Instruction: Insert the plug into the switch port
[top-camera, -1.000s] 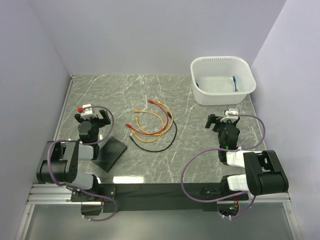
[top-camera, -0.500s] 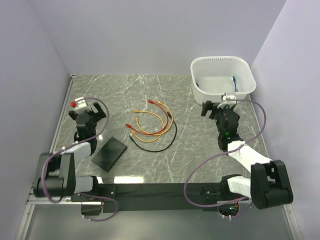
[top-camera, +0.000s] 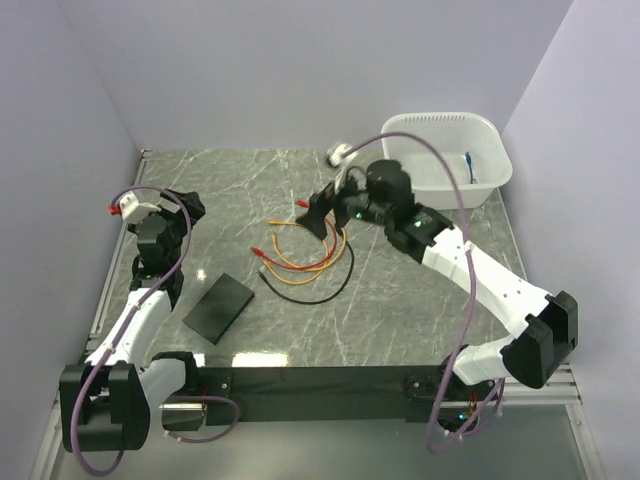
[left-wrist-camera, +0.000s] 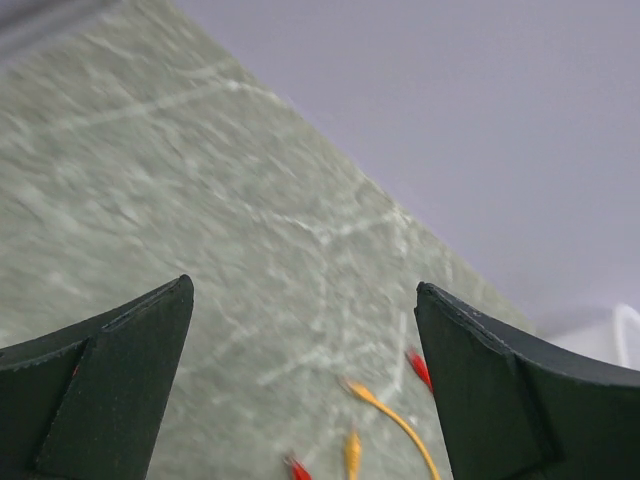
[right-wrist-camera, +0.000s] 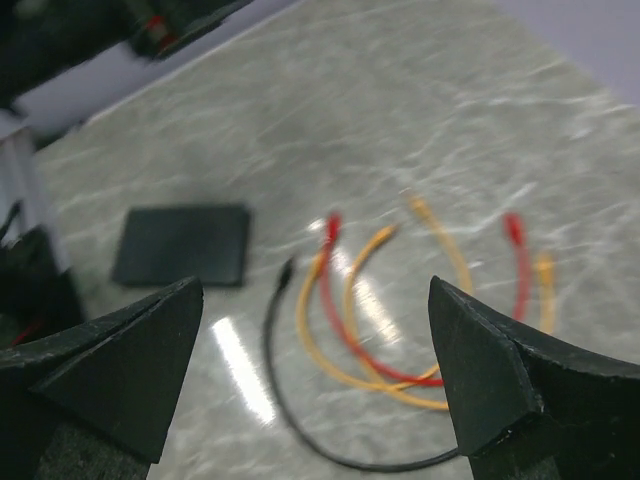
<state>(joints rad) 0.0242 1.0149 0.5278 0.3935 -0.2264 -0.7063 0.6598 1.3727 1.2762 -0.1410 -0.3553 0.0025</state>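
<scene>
Barely begun, judging by the layout. Across the grey marble-patterned table top (top-camera: 420, 300), nothing joined to anything. At the far right corner, a white plastic tub (top-camera: 430, 195) with a blue-tipped lead (top-camera: 468, 168) inside, no part of the job. Near the left front, lying flat and alone, the thin matte-black rectangular box (top-camera: 219, 307) carrying the switch port. Cannot make out the socket itself in any view. Apart from it, toward mid-table, a loose tangle of orange, red and black patch cables (top-camera: 305, 255), ends lying free on the marble.

Left to do, then: pick up a plug (right-wrist-camera: 331, 225), carry it over to the box, line it up with the port and push it home. Probably worth steadying the box with the other arm too, since it looks light and likely to slide.

Right gripper (right-wrist-camera: 314, 290): spread wide, holding nothing, touching nothing, hanging above the cable tangle with red and orange ends showing between the fingers. Left gripper (left-wrist-camera: 303, 290): likewise gaping and empty, raised over bare marble at the left side, looking toward the cables, with the box outside its own view.
</scene>
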